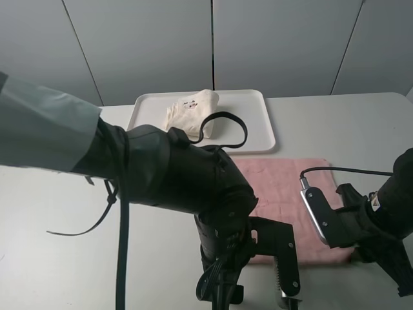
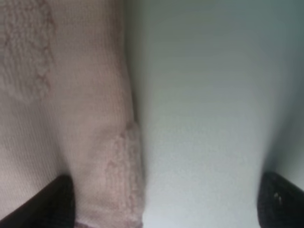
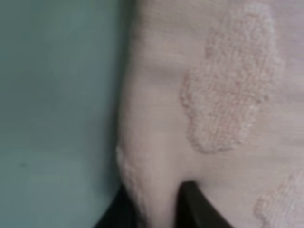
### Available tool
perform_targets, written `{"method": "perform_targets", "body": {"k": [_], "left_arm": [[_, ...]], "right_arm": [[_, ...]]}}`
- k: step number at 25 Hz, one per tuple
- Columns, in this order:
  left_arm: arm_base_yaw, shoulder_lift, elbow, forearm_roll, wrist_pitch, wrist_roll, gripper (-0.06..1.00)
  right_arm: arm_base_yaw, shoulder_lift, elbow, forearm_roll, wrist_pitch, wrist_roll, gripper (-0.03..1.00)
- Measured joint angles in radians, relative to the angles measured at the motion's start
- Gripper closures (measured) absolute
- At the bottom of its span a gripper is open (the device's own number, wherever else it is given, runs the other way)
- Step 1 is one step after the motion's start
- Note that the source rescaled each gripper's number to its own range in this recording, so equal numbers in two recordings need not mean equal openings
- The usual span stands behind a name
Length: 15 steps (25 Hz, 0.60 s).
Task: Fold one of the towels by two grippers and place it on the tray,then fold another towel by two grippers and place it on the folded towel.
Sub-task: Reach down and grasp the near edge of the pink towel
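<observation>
The pink towel (image 1: 284,187) lies flat on the table (image 1: 64,213), right of centre and just in front of the tray (image 1: 251,110), with its near edge toward the 2 arms. The right gripper (image 3: 159,209) has its jaws narrow and pinches a raised ridge of that edge between them. The left gripper (image 2: 171,202) stands with jaws wide. The towel's hem lies just inside 1 finger (image 2: 61,199), and bare table fills the rest of the gap.

The main risk, as I judge it, is an uneven lift. Only 1 side is gripped, so if the arms rise before the left jaws close, that corner would be left behind and the fold would skew. The left gripper also sits close to the very edge, so it may close on only a sliver of hem, or on nothing. The right pinch gathers little cloth and could slip under the towel's weight.

The towel is soft pale pink terry with raised fluffy patches on a smoother woven ground. It looks limp and likely to sag between the 2 hold points. A folded cream towel (image 1: 190,110) sits on the tray, waiting for this one.
</observation>
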Motion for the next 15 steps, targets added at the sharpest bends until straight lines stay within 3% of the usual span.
{"method": "perform_targets", "body": {"k": [2, 4, 12, 15], "left_arm": [[0.000, 0.000, 0.000, 0.000, 0.002, -0.002, -0.05], [0.000, 0.000, 0.000, 0.000, 0.002, -0.002, -0.05], [0.000, 0.000, 0.000, 0.026, -0.008, -0.040, -0.03], [-0.002, 0.000, 0.000, 0.088, -0.014, -0.112, 0.13]], "right_arm": [[0.000, 0.000, 0.000, -0.001, -0.015, 0.001, 0.91], [0.000, 0.000, 0.000, -0.002, -0.019, 0.002, 0.96], [0.000, 0.000, 0.000, -0.002, -0.021, 0.003, 0.96], [0.000, 0.000, 0.000, -0.002, -0.021, 0.005, 0.96]]}}
